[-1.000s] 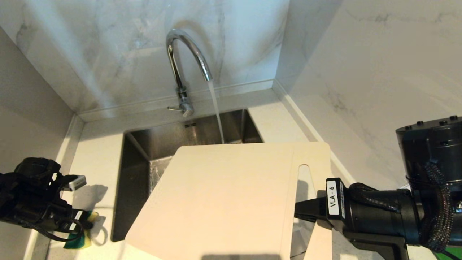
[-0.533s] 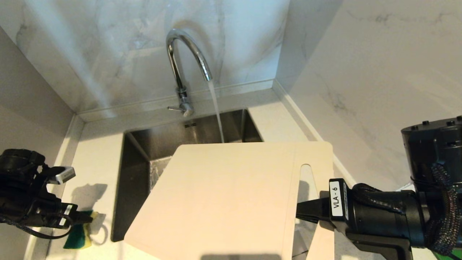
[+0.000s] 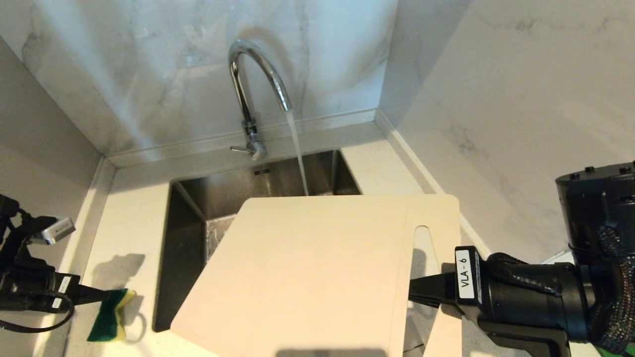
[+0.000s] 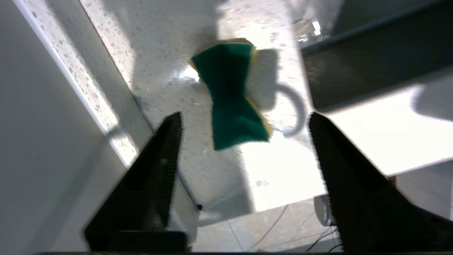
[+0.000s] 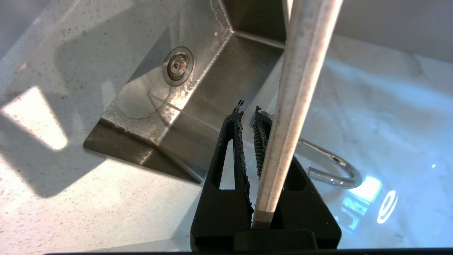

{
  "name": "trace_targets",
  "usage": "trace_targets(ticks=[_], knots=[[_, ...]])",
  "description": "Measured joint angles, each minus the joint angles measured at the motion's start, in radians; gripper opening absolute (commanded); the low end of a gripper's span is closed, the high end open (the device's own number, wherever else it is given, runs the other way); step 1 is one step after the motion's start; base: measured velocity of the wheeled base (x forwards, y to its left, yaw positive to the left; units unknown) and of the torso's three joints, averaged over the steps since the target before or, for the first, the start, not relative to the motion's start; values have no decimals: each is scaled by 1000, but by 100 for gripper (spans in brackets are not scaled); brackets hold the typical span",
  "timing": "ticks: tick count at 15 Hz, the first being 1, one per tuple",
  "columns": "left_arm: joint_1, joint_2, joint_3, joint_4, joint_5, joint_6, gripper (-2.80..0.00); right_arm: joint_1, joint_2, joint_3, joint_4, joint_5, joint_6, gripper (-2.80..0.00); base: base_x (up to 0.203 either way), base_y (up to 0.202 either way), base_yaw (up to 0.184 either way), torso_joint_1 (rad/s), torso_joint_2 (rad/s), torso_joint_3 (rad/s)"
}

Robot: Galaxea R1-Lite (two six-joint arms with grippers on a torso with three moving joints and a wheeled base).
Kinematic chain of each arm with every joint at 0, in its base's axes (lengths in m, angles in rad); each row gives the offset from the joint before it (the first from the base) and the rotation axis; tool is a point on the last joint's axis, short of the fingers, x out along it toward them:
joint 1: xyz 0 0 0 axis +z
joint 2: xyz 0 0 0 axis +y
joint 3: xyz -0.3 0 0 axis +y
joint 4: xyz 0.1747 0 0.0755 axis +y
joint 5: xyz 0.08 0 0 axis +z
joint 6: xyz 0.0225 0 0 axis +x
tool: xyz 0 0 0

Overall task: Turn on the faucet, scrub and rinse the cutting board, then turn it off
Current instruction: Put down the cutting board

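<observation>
The cutting board (image 3: pixel 307 272) hangs tilted over the sink (image 3: pixel 186 233), right gripper (image 5: pixel 249 138) clamped on its handle strip. Faucet (image 3: pixel 255 84) is running (stream lands behind the far edge). Left gripper (image 4: pixel 244 148) is spread and empty above the sponge (image 4: pixel 230 106); next, prob. shift the board fwd under the stream w/o loosening.

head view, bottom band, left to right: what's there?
left gripper → green-and-yellow sponge on the counter → sink left wall → cutting board held over the sink → right gripper, shut on the board at its handle slot.
</observation>
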Motion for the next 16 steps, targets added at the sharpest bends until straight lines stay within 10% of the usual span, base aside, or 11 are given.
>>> trace_targets(ticks=[5,16], knots=[[2,-229,53,172,-172,6,-280,1,-8,17,-26,0,41,-280,0,0,0,0,0,0],[0,-791,361,195,-190,-18,-280,1,-41,42,-25,-1,41,-280,0,0,0,0,0,0]])
